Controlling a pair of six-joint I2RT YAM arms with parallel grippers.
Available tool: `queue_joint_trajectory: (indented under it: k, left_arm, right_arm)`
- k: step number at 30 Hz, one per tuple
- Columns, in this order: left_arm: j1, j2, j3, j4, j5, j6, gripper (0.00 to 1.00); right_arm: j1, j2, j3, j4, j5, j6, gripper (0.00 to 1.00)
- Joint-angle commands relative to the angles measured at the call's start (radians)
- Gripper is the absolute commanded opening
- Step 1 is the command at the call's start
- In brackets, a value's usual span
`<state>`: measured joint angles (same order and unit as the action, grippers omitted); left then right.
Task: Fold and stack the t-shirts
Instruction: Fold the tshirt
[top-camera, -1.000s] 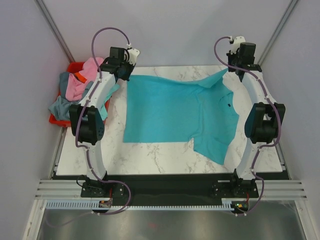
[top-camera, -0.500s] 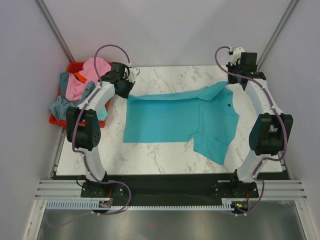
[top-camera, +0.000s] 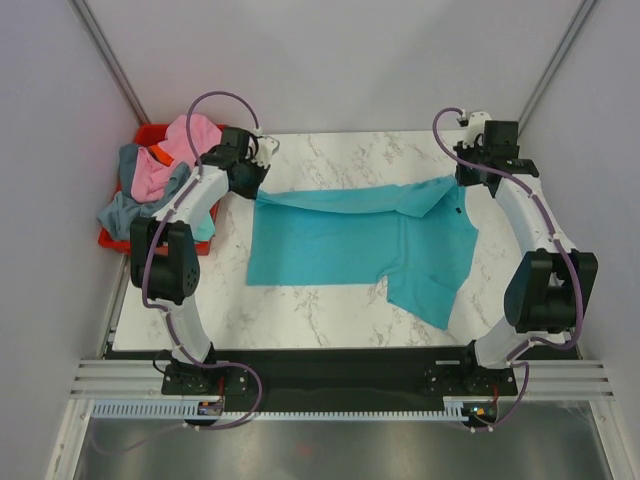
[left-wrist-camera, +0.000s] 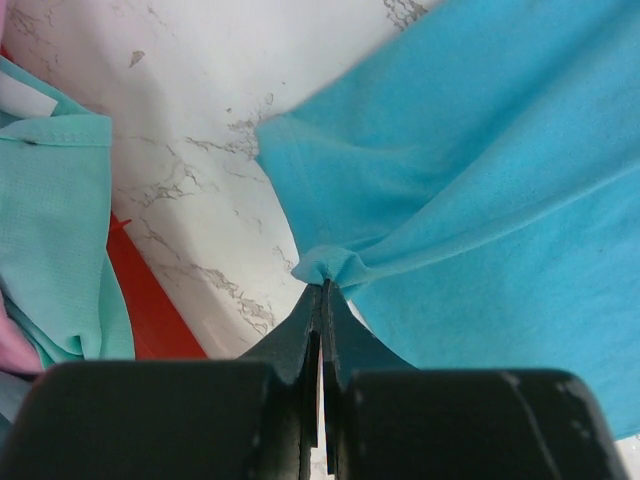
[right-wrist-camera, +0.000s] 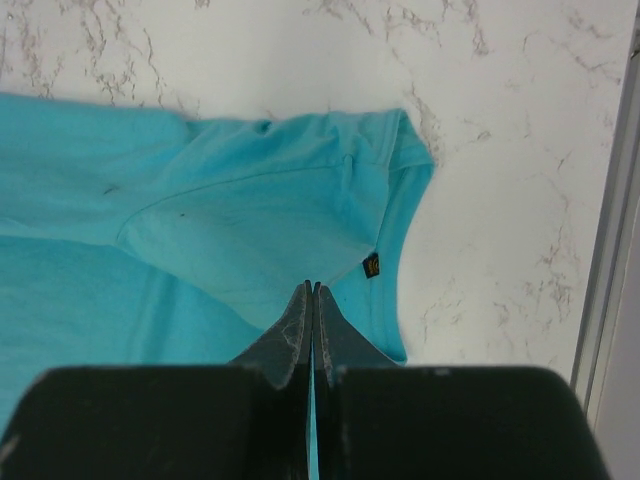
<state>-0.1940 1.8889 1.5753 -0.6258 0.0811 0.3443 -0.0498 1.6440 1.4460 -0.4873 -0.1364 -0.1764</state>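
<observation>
My left pincer (left-wrist-camera: 323, 290) and right pincer (right-wrist-camera: 312, 292) both clamp the far edge of the teal t-shirt (top-camera: 340, 240). The bites look thin, so uneven pulling could slip one free and skew the fold.

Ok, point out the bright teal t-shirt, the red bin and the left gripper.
bright teal t-shirt (top-camera: 340, 245): top external view, middle of its spread body.
red bin (top-camera: 148, 132): top external view, on its far rim.
left gripper (left-wrist-camera: 323, 292): left wrist view, between its shut fingertips, which pinch the shirt's edge.

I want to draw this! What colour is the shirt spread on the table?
Bright teal all over. The shirt shows best in the top view.
</observation>
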Motion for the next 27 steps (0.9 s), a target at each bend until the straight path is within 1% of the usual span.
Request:
queue_joint_trajectory:
  k: [1, 15, 19, 20, 21, 22, 23, 26, 27]
  left_arm:
    - [0.002, -0.040, -0.017, 0.014, 0.013, -0.033, 0.02]
    - [0.002, -0.014, -0.146, 0.040, 0.002, -0.028, 0.02]
    - [0.004, -0.007, -0.147, 0.040, 0.002, -0.028, 0.02]
    - [0.004, -0.005, -0.143, 0.029, 0.003, -0.033, 0.02]
    - [0.005, -0.005, -0.136, 0.023, -0.039, -0.034, 0.10]
    - [0.004, -0.007, -0.124, 0.017, -0.047, -0.039, 0.37]
    - [0.004, -0.013, -0.118, 0.014, -0.053, -0.041, 0.46]
    - [0.004, -0.049, -0.103, 0.008, -0.061, -0.048, 0.54]
    - [0.004, -0.059, -0.094, 0.008, -0.058, -0.050, 0.57]
  right_arm:
    - [-0.001, -0.050, -0.028, -0.005, -0.019, 0.015, 0.00]
    - [-0.001, -0.010, -0.104, -0.005, -0.043, 0.012, 0.00]
    - [-0.001, 0.019, -0.102, -0.007, -0.037, 0.002, 0.01]
    - [-0.002, 0.026, -0.096, -0.008, -0.014, -0.001, 0.09]
    - [-0.001, 0.027, -0.088, -0.010, -0.002, -0.005, 0.20]
    - [-0.002, 0.023, -0.075, -0.010, 0.010, -0.011, 0.39]
    - [-0.001, 0.020, -0.065, -0.008, 0.020, -0.018, 0.45]
    - [-0.002, -0.004, -0.030, -0.007, 0.046, -0.041, 0.58]
    - [-0.001, -0.009, -0.018, -0.008, 0.046, -0.051, 0.59]
